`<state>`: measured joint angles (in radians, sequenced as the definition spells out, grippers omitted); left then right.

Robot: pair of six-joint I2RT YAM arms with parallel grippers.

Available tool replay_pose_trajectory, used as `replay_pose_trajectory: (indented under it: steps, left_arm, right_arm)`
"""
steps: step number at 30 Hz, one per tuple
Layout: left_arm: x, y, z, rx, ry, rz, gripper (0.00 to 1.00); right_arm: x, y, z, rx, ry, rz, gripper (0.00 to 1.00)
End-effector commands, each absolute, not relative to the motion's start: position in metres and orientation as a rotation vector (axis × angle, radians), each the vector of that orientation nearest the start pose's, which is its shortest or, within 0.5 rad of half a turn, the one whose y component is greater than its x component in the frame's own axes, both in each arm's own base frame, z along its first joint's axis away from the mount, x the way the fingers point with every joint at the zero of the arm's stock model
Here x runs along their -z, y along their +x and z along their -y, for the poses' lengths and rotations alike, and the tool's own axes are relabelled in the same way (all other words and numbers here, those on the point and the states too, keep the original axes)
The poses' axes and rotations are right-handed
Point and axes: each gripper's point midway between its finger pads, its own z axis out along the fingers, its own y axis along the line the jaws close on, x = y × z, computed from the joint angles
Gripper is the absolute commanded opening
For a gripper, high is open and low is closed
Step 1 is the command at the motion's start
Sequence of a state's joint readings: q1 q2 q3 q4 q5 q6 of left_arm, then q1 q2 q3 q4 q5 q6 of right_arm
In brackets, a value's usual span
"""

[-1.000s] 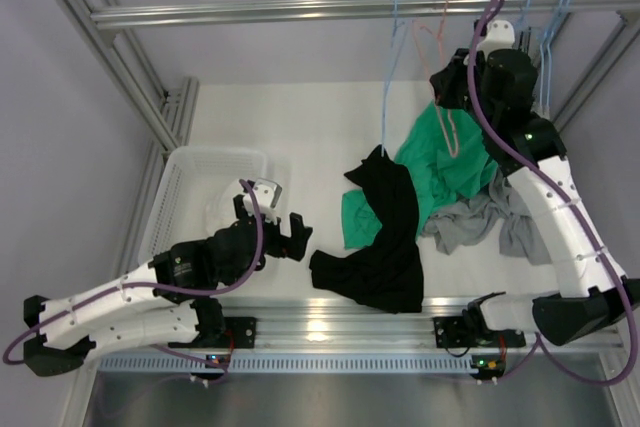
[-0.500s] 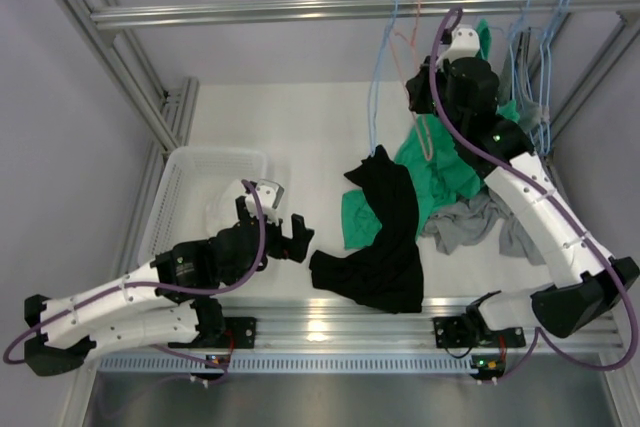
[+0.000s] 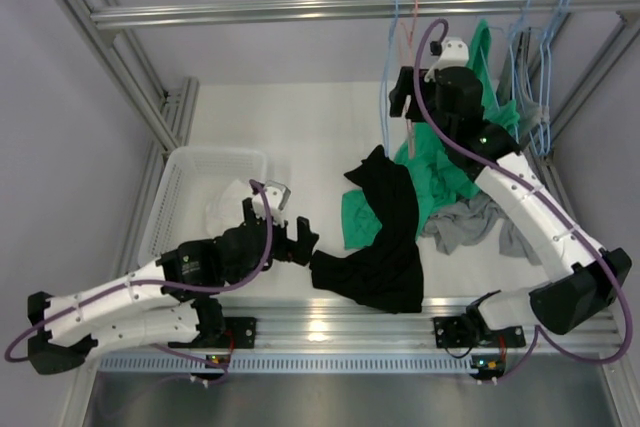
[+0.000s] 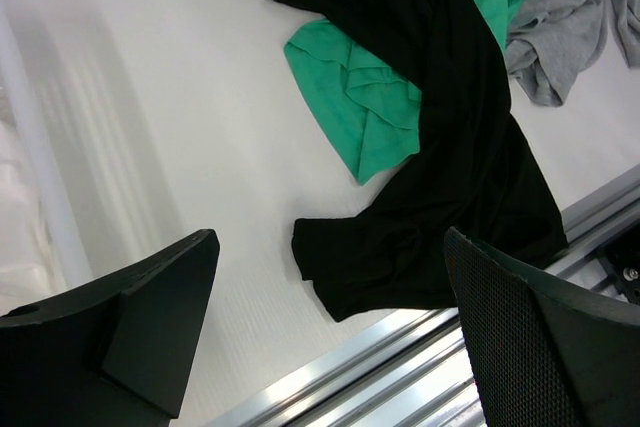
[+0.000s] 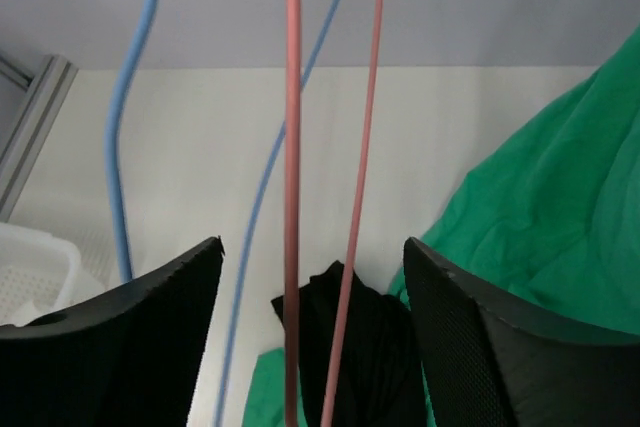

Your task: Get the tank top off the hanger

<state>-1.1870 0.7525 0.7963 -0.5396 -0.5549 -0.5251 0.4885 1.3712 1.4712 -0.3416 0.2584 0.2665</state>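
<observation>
The green tank top (image 3: pixel 440 162) lies heaped on the table, one end rising behind the right arm toward the rail (image 3: pixel 483 42). In the right wrist view it fills the right side (image 5: pixel 560 207). A bare pink hanger (image 3: pixel 412 22) hangs from the rail. Its two wires (image 5: pixel 292 147) run between the fingers of my right gripper (image 5: pixel 312 247), which is open and stands high by the hangers (image 3: pixel 398 105). Low at the front, my left gripper (image 3: pixel 300 240) is open and holds nothing (image 4: pixel 330 237), just left of a black garment (image 4: pixel 450 147).
A blue hanger (image 3: pixel 386 77) hangs left of the pink one, its foot by the black garment's tip (image 3: pixel 378 157). More blue hangers (image 3: pixel 545 37) hang at the right. A grey garment (image 3: pixel 475 222) lies at the right, a white basket (image 3: pixel 175 172) at the left. The aluminium front rail (image 4: pixel 400 367) is close.
My right arm has swung left along the rail and its gripper has opened, letting go its hold at the pink hanger. The left gripper has edged right toward the black garment.
</observation>
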Motion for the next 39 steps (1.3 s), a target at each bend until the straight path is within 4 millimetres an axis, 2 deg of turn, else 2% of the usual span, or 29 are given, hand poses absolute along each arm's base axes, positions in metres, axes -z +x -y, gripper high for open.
replay_pose_trajectory:
  steps: [1,2,3,4,5,6,7,8,9,10,11,13,14,16,17,20,22,23,25,26,28,30,31,33,34,35,37,38,39]
  left_arm:
    - [-0.229,0.163,0.241,0.620,0.401,-1.987,0.99]
    - [-0.223,0.163,0.251,0.617,0.451,-1.992,0.99]
    - [-0.228,0.161,0.268,0.691,0.480,-1.964,0.99]
    - [-0.229,0.160,0.277,0.721,0.504,-1.953,0.99]
    - [-0.228,0.159,0.288,0.748,0.528,-1.944,0.99]
    - [-0.228,0.157,0.309,0.808,0.573,-1.926,0.99]
    - [-0.228,0.157,0.320,0.835,0.589,-1.920,0.99]
    - [-0.212,0.158,0.334,0.825,0.626,-1.949,0.99]
    - [-0.214,0.161,0.347,0.852,0.633,-1.932,0.99]
    - [-0.220,0.165,0.357,0.861,0.625,-1.919,0.99]
    - [-0.201,0.171,0.370,0.824,0.645,-1.956,0.99]
    - [-0.194,0.187,0.382,0.768,0.595,-1.970,0.99]
    - [-0.186,0.196,0.395,0.733,0.587,-1.991,0.99]
    - [-0.176,0.210,0.405,0.670,0.544,-2.008,0.99]
    - [-0.163,0.216,0.418,0.642,0.556,-2.031,0.99]
    - [-0.135,0.226,0.443,0.596,0.595,-2.065,0.99]
    - [-0.120,0.231,0.450,0.565,0.600,-2.085,0.97]
    - [-0.101,0.234,0.451,0.522,0.609,-2.108,0.93]
    - [-0.093,0.239,0.459,0.511,0.606,-2.108,0.89]
    - [-0.082,0.241,0.462,0.500,0.613,-2.114,0.85]
    - [-0.075,0.244,0.464,0.481,0.616,-2.117,0.72]
    - [-0.065,0.244,0.463,0.462,0.616,-2.133,0.70]
    - [-0.063,0.243,0.461,0.460,0.615,-2.137,0.61]
    - [-0.062,0.243,0.460,0.456,0.613,-2.139,0.46]
    - [-0.061,0.242,0.458,0.456,0.617,-2.140,0.25]
    - [-0.066,0.242,0.458,0.462,0.616,-2.133,0.17]
    - [-0.075,0.239,0.456,0.474,0.610,-2.123,0.07]
    - [-0.086,0.238,0.453,0.489,0.601,-2.109,0.00]
    - [-0.093,0.236,0.452,0.494,0.604,-2.095,0.00]
  right_arm:
    - [-0.396,0.377,-0.166,-0.343,-0.007,-1.710,0.75]
    - [-0.404,0.364,-0.158,-0.346,0.002,-1.685,0.77]
    - [-0.408,0.357,-0.153,-0.344,0.002,-1.671,0.78]
    - [-0.410,0.350,-0.149,-0.345,0.008,-1.659,0.79]
    - [-0.412,0.334,-0.139,-0.348,0.013,-1.640,0.81]
    - [-0.412,0.325,-0.133,-0.346,0.015,-1.632,0.82]
    - [-0.413,0.317,-0.125,-0.336,0.032,-1.620,0.84]
    - [-0.413,0.300,-0.114,-0.332,0.042,-1.604,0.89]
    - [-0.413,0.291,-0.106,-0.319,0.050,-1.597,0.99]
    - [-0.413,0.283,-0.096,-0.298,0.069,-1.590,0.99]
    - [-0.420,0.266,-0.085,-0.304,0.082,-1.557,0.99]
    - [-0.416,0.247,-0.074,-0.295,0.089,-1.560,0.99]
    - [-0.423,0.231,-0.065,-0.310,0.098,-1.525,0.99]
    - [-0.422,0.217,-0.057,-0.312,0.094,-1.516,1.00]
    - [-0.428,0.205,-0.052,-0.327,0.094,-1.488,1.00]
    - [-0.433,0.188,-0.048,-0.346,0.067,-1.471,0.99]
    - [-0.434,0.182,-0.050,-0.365,0.037,-1.469,1.00]
    - [-0.433,0.179,-0.050,-0.370,0.028,-1.467,0.99]
    - [-0.430,0.176,-0.054,-0.381,-0.005,-1.477,1.00]
    - [-0.429,0.175,-0.054,-0.384,-0.007,-1.479,0.99]
    - [-0.424,0.176,-0.055,-0.382,-0.017,-1.486,1.00]
    - [-0.422,0.177,-0.056,-0.376,-0.023,-1.491,0.99]
    - [-0.420,0.178,-0.056,-0.374,-0.026,-1.496,0.99]
    - [-0.419,0.179,-0.057,-0.368,-0.029,-1.500,0.99]
    - [-0.419,0.179,-0.056,-0.364,-0.029,-1.501,0.99]
    - [-0.418,0.180,-0.056,-0.365,-0.027,-1.501,0.99]
    - [-0.418,0.180,-0.056,-0.363,-0.027,-1.501,0.99]
    - [-0.418,0.180,-0.056,-0.362,-0.030,-1.502,0.99]
    - [-0.417,0.181,-0.056,-0.358,-0.029,-1.505,0.99]
